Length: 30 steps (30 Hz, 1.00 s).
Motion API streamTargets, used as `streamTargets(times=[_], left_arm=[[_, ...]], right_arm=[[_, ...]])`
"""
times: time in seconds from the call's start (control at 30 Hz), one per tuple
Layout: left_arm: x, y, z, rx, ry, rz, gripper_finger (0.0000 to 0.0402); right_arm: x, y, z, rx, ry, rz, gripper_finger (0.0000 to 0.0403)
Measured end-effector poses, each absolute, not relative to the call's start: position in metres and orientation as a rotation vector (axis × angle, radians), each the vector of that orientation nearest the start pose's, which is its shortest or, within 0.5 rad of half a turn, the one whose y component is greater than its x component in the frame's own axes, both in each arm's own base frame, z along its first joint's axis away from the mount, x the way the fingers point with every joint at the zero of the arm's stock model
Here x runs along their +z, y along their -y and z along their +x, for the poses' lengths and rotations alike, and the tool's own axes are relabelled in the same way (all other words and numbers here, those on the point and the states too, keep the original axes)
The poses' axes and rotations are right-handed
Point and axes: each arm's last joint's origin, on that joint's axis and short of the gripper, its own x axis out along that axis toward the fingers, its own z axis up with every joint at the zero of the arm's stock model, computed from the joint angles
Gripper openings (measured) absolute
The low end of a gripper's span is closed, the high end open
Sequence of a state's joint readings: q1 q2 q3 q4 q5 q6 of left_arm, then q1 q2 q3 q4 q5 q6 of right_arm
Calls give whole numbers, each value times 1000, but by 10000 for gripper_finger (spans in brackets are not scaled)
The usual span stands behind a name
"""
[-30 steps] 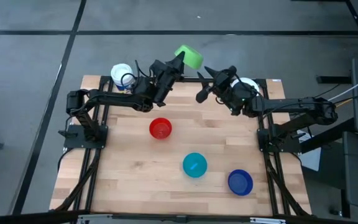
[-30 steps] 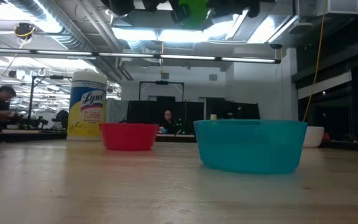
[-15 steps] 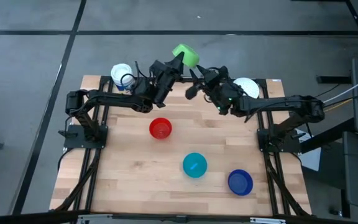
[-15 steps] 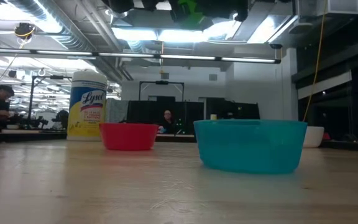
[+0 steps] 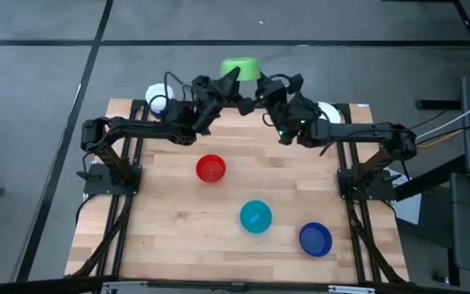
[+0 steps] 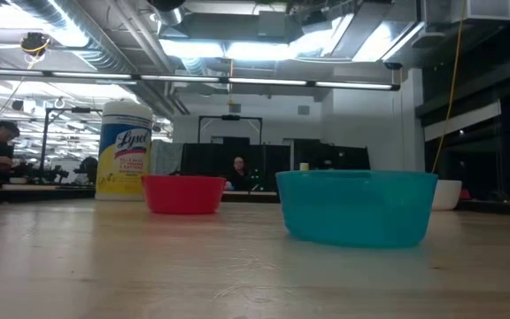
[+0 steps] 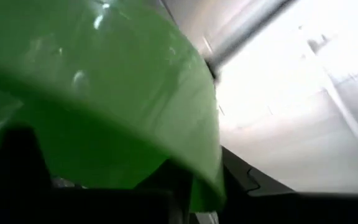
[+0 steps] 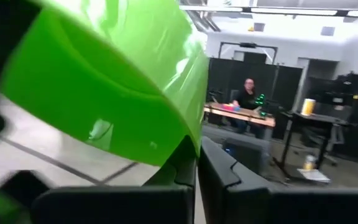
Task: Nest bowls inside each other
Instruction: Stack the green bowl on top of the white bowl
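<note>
The green bowl (image 5: 240, 67) hangs high over the table's far edge, between my two grippers. My right gripper (image 5: 259, 84) is shut on it from the right. My left gripper (image 5: 231, 79) comes from the left with its fingers apart, the bowl's wall (image 7: 104, 93) standing between them. On the table rest the red bowl (image 5: 210, 169), the teal bowl (image 5: 255, 217) and the dark blue bowl (image 5: 315, 239). The white bowl (image 5: 326, 110) lies partly hidden under my right arm. My left gripper has the green bowl's rim (image 7: 205, 186) between its parted fingers; whether a finger touches it, I cannot tell. My right gripper pinches the green bowl's rim (image 8: 188, 134) between its two fingers, coming about level from the table's right. The bowl is lifted clear and tilted.
A white-capped jar with a yellow label (image 5: 157, 96) stands at the far left corner, partly behind my left arm. The three bowls on the table sit apart from one another. In the low view, people sit in the room beyond the table.
My right gripper has moved up and toward the table's left to the green bowl and has shut on its rim. The bowl has risen out of the low view and tipped while my left gripper lifted and turned.
</note>
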<state>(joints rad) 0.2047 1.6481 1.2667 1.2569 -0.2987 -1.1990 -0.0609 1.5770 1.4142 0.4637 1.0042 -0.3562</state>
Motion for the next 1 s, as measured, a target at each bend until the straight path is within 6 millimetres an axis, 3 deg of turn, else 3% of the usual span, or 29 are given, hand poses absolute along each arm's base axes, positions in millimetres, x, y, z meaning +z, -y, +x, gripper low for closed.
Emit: streamTargets(times=[0.23,0.47,0.57,0.7,0.9,1.0], left_arm=[[419,-88,328,-369,869,-994,97],[427,-87,316,-621,627,-900,118],[426,-84,317,-677,470,-863,118],[415,-68,323,-829,145,-775,118],[383,-67,337,-735,-136,-781,119],[373,-70,326,-552,-236,-711,118]], right_arm=[[429,42,331,-1007,125,-145,3],[445,39,311,-909,168,-102,1],[451,38,305,-855,203,-88,1],[474,45,293,-968,246,-44,1],[482,45,291,-947,126,-90,1],[486,50,268,-987,4,-30,1]])
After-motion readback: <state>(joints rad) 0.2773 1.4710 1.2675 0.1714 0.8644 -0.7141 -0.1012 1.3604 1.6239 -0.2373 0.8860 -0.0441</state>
